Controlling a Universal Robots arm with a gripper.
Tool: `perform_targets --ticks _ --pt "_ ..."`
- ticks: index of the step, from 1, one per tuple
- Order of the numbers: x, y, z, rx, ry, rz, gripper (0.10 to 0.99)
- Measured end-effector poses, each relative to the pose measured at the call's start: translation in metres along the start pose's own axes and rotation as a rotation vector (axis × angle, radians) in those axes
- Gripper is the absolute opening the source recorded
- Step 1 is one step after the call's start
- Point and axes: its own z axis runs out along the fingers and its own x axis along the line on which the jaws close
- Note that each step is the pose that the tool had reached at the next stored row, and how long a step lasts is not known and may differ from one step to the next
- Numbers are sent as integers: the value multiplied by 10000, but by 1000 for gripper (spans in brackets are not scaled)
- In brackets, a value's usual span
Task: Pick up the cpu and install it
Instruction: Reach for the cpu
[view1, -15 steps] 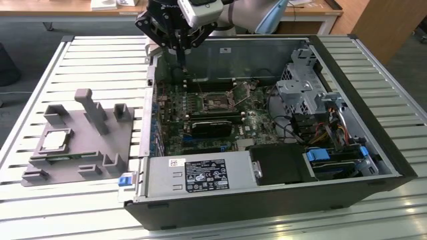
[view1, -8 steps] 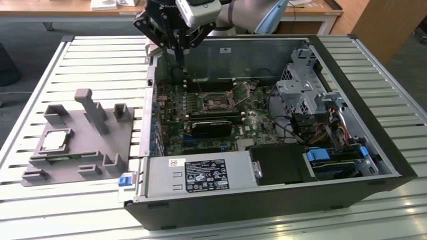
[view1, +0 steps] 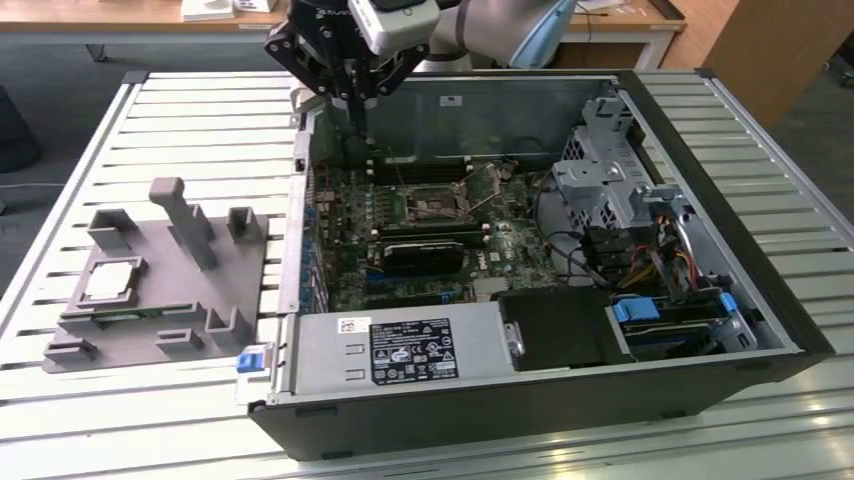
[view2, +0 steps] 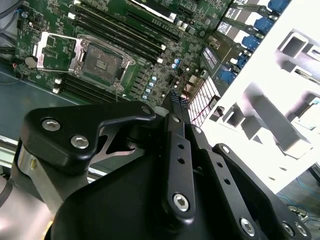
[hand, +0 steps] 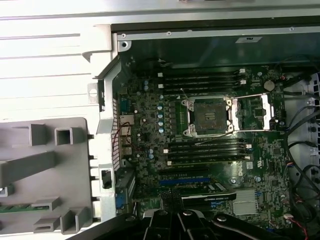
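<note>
Power supply: nearest in the exterior view, a silvery box along the 6 o'clock edge of the case. Its stickers are too small to make out.
Fixture: grey plastic with upright posts, on the slatted table just beside the case at its 9 o'clock. The first wrist view cuts it off at the picture's edge.
Cpu: a silvery square lying flat in a framed recess of the fixture, at about 8 o'clock from the tall post. Nothing touches it, and it is well apart from the gripper.
Black module: lies across the motherboard at 6 o'clock from the socket.
Socket: near the board's middle. Both wrist views show its retaining frame swung open beside it and the contact field exposed.
Gripper: hangs over the case's 11 o'clock corner, close to the far wall. In the second wrist view the fingertips are pressed together and grasp nothing. Its height above the board is hard to judge.
Arm: its upper part is cut off by the picture's top edge.
</note>
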Motion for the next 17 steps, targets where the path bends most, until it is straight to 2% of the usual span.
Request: perform_targets --ticks 17 --pt "37 -3 -1 1 0 0 106"
